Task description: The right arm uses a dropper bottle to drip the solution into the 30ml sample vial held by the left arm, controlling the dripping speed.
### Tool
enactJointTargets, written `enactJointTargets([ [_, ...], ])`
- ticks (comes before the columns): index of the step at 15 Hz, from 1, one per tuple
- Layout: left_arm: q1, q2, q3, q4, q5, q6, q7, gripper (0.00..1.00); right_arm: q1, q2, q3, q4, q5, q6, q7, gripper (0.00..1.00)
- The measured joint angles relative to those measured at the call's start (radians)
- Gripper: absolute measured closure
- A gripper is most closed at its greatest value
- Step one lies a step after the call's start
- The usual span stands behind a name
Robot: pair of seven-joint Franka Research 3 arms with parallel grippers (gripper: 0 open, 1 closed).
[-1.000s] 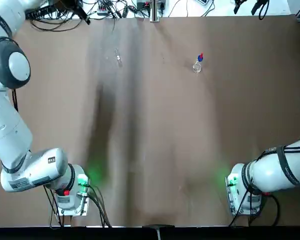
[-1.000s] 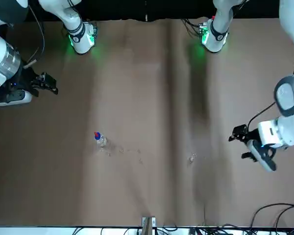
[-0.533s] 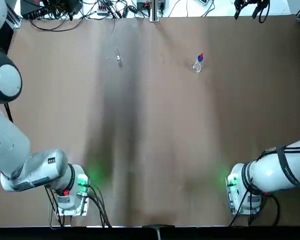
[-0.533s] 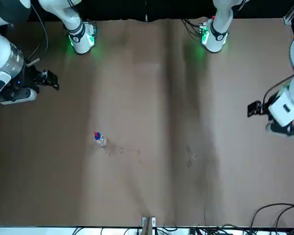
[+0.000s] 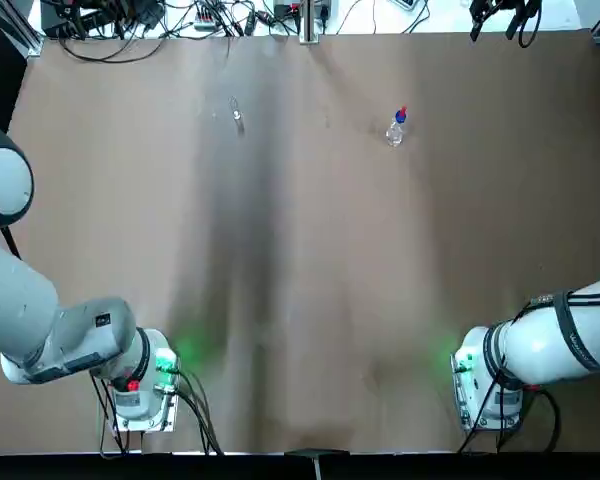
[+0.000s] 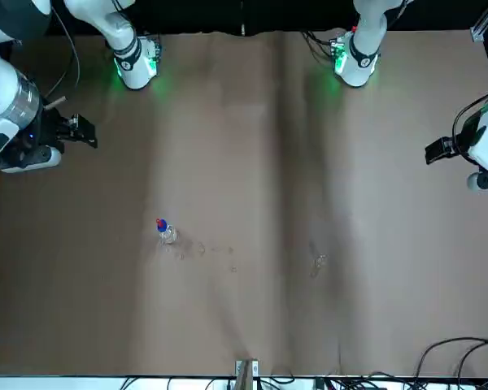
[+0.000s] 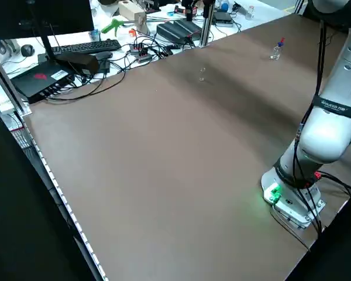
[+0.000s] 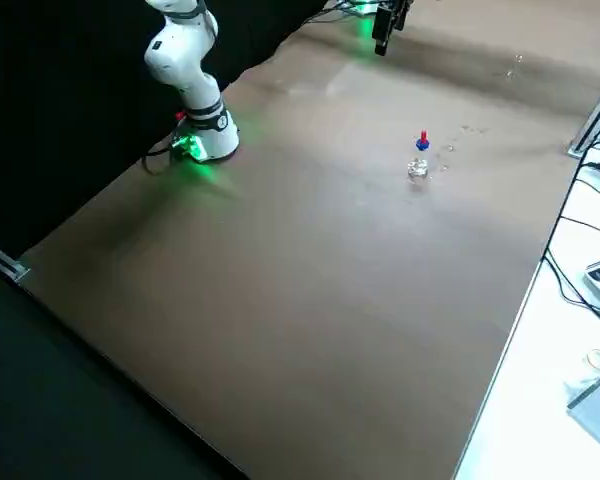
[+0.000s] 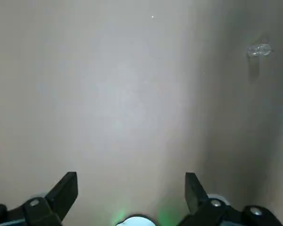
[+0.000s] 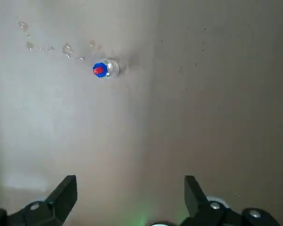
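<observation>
My left arm (image 5: 15, 300) is white with grey joints, a small dark label (image 5: 103, 320) and a red button (image 5: 133, 385) near its base. My right arm (image 5: 555, 340) is white too, with black bands (image 5: 577, 335), black cables (image 5: 595, 298) and a dark gripper (image 6: 77, 132).

Looks matt and mostly smooth across the broad brown tabletop (image 5: 330, 260), but wet and shiny at the small clear droplets (image 10: 67, 48) near the clear, glossy bottle with a smooth, plastic-looking blue collar and red dropper top (image 8: 418, 168). Glints like smooth glass on the tiny colourless transparent vial (image 5: 237, 117). Shows smooth, softly glossy white casing on the left arm (image 5: 30, 300) and right arm (image 5: 540, 345), and matt black fingers with shiny metal screws on the left gripper (image 9: 131, 176) and right gripper (image 10: 130, 179), each above the tabletop.
</observation>
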State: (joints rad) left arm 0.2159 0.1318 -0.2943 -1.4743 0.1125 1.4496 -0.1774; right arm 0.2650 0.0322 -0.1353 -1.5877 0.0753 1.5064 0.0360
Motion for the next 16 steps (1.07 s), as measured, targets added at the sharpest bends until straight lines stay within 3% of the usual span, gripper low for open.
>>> enactJointTargets([
  [6,0.012,0.003,0.01,-0.005,0.004,0.003,-0.013,0.0,0.0,-0.012,-0.002,0.002,-0.002,0.002,0.0,0.0],
  [12,-0.009,-0.004,0.014,-0.001,-0.022,0.008,-0.022,0.0,-0.03,-0.1,-0.008,0.0,-0.05,-0.027,-0.036,0.0],
  [13,-0.044,-0.009,0.046,0.0,-0.04,0.008,-0.026,0.0,-0.039,-0.105,-0.008,-0.002,-0.05,-0.039,-0.047,0.0],
  [16,-0.187,-0.037,0.227,0.0,-0.122,0.008,-0.03,0.0,-0.047,-0.106,-0.008,-0.011,-0.05,-0.05,-0.056,0.0],
])
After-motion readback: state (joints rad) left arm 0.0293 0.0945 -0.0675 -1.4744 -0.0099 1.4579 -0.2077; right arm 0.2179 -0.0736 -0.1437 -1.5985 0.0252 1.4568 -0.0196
